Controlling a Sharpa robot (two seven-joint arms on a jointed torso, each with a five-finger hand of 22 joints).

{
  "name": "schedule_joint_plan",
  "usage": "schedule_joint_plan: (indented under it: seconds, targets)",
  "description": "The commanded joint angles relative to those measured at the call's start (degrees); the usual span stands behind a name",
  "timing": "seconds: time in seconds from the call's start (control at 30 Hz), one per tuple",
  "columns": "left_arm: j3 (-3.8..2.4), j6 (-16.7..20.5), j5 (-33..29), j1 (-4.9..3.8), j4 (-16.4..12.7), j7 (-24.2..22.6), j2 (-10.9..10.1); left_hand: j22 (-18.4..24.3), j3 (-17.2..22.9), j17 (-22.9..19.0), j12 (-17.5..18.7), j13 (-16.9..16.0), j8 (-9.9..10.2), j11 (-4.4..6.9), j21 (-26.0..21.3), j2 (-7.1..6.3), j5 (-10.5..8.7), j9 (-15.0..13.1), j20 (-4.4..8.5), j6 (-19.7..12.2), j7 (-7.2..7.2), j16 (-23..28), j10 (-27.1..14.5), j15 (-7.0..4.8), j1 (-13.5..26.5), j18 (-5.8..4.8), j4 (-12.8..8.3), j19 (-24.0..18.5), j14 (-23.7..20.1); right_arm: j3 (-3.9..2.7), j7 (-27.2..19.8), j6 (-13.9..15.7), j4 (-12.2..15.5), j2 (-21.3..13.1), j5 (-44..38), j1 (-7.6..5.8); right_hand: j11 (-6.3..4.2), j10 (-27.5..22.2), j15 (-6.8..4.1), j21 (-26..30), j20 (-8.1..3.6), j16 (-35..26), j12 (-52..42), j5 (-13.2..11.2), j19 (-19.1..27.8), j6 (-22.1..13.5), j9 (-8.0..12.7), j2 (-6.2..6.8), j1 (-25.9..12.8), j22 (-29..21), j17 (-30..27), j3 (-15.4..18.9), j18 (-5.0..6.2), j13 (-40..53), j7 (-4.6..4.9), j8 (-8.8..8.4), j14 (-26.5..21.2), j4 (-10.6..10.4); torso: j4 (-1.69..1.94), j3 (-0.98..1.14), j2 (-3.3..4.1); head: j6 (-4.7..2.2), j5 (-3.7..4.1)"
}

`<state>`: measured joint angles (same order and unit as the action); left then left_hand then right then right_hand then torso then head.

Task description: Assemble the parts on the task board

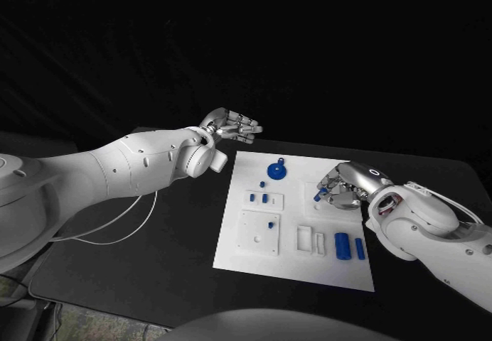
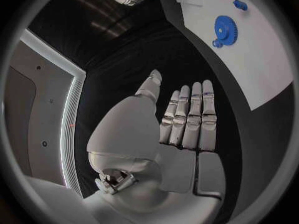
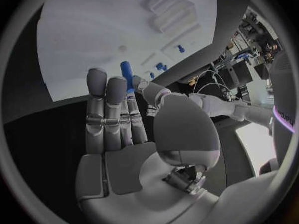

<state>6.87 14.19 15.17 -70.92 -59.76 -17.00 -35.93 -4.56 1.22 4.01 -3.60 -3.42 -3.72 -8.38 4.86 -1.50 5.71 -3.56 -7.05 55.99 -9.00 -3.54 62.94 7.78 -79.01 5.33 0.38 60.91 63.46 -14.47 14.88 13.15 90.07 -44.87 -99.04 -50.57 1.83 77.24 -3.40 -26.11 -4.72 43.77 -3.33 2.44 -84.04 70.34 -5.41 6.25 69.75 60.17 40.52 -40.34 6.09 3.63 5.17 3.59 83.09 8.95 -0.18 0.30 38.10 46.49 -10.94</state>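
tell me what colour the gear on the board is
Blue; the gear shows best in the left wrist view.

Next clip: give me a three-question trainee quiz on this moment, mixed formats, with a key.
1. True or false: the left hand holds a blue part.
2. What does the right hand pinch? A) small blue peg B) blue gear C) nothing
3. Fill in: the blue gear lies on the white ____.

Key: 1 false, the hand is open, off the board's far left corner. 2 A. 3 task board.
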Motion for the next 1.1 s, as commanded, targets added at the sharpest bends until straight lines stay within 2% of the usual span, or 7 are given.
schedule_joint_plan:
  seconds: [0.03, 0.33, 0.4, 0.47, 0.7, 0.9, 1.1]
  targets:
    - [-0.04, -0.85, -0.35, -0.03, 0.09, -0.50, 0.10, 0.00, -0.20, 0.03, 0.19, -0.02, -0.13, 0.27, 0.05, 0.59, -0.36, -0.03, 0.01, 0.46, 0.08, 0.01, -0.17, 0.00, 0.16, -0.73, 0.08, -0.22, 0.28, -0.53, -2.06, 1.03, 1.54, -0.43, 4.19, -0.21, -0.90, 1.41, -0.45, 0.20, -0.55, -0.26, -0.18, 0.33, -1.53, 1.44, 0.04, -0.63, 0.08, 0.04, 0.07, 0.16, 0.34, 0.00, -0.87, 0.19, 0.04, 0.12, -0.05, -0.01, -0.04, 0.04, -0.16]
    - [-0.04, -1.01, -0.35, -0.03, 0.45, -0.57, 0.29, 0.00, -0.20, 0.03, 0.19, -0.02, -0.13, 0.27, 0.05, 0.59, -0.36, -0.03, 0.01, 0.46, 0.08, 0.01, -0.17, 0.00, 0.16, -0.73, 0.08, -0.22, 0.28, -1.13, -3.67, 0.26, 4.62, 0.93, 5.81, -0.50, -0.91, 1.34, -0.47, 0.56, -0.53, -0.52, -0.15, 0.35, -1.61, 1.40, -0.07, -0.79, 0.23, 0.51, 0.30, 0.56, 0.35, 0.01, -0.85, 0.17, -0.01, 0.11, -0.05, -0.02, 0.00, 0.11, -0.82]
    - [-0.04, -1.07, -0.35, -0.03, 0.57, -0.57, 0.42, 0.00, -0.20, 0.03, 0.19, -0.02, -0.13, 0.27, 0.05, 0.59, -0.36, -0.03, 0.01, 0.46, 0.08, 0.01, -0.17, 0.00, 0.16, -0.73, 0.08, -0.22, 0.28, -0.97, -3.95, -0.08, 4.98, 1.87, 5.94, -0.51, -0.86, 1.35, -0.46, 0.73, -0.54, -0.52, -0.16, 0.38, -1.57, 1.39, -0.08, -0.81, 0.25, 0.49, 0.32, 0.54, 0.37, 0.01, -0.84, 0.16, 0.03, 0.11, -0.02, -0.02, 0.00, 0.19, -1.19]
    - [-0.03, -1.13, -0.35, -0.03, 0.67, -0.56, 0.57, 0.00, -0.20, 0.03, 0.19, -0.02, -0.13, 0.27, 0.05, 0.59, -0.36, -0.03, 0.01, 0.46, 0.08, 0.01, -0.17, 0.00, 0.16, -0.73, 0.08, -0.22, 0.28, -0.40, -4.22, -0.44, 5.38, 3.14, 5.78, -0.52, -0.85, 1.34, -0.46, 0.75, -0.53, -0.53, -0.16, 0.39, -1.56, 1.37, -0.09, -0.83, 0.26, 0.51, 0.33, 0.54, 0.38, 0.02, -0.83, 0.15, 0.02, 0.13, 0.06, -0.01, -0.01, 0.27, -1.50]
    - [-0.02, -1.20, -0.35, -0.03, 0.83, -0.53, 1.08, 0.01, -0.23, 0.05, 0.19, -0.02, -0.12, 0.31, 0.04, 0.58, -0.41, -0.03, 0.03, 0.47, 0.09, 0.00, -0.08, -0.04, 0.15, -0.76, 0.16, -0.24, 0.39, 2.64, -4.86, -1.15, 5.85, 6.79, 2.83, -0.53, -0.82, 1.27, -0.38, 1.23, -0.44, -0.60, -0.17, 0.48, -1.50, 1.31, -0.18, -0.87, 0.22, 0.59, 0.38, 0.58, 0.42, 0.04, -0.81, 0.15, -0.06, 0.25, 0.08, -0.09, 0.02, 0.51, -2.32]
    - [-0.02, -1.31, -0.35, -0.02, 0.66, -0.53, 1.42, 0.01, -0.23, 0.05, 0.19, -0.02, -0.12, 0.31, 0.04, 0.58, -0.41, -0.03, 0.03, 0.47, 0.09, 0.00, -0.08, -0.04, 0.15, -0.76, 0.16, -0.24, 0.39, 6.28, -5.24, -1.43, 5.28, 9.05, -0.62, -0.54, -0.82, 1.31, -0.35, 1.21, -0.40, -0.64, -0.17, 0.47, -1.51, 1.32, -0.24, -0.83, 0.19, 0.74, 0.36, 0.49, 0.44, 0.05, -0.80, 0.14, -0.10, 0.33, 0.04, -0.08, 0.02, 0.89, -3.07]
    - [-0.01, -1.42, -0.35, -0.02, 0.47, -0.52, 1.52, 0.01, -0.23, 0.05, 0.19, -0.02, -0.12, 0.31, 0.04, 0.58, -0.41, -0.03, 0.03, 0.47, 0.09, 0.00, -0.08, -0.04, 0.15, -0.76, 0.16, -0.24, 0.39, 8.60, -5.31, -1.87, 4.57, 10.23, -3.14, -0.53, -0.84, 1.38, -0.34, 1.28, -0.37, -0.62, -0.17, 0.47, -1.56, 1.39, -0.34, -0.78, 0.16, 0.99, 0.36, 0.36, 0.49, 0.06, -0.82, 0.14, -0.08, 0.46, 0.04, -0.04, 0.04, 1.17, -3.50]
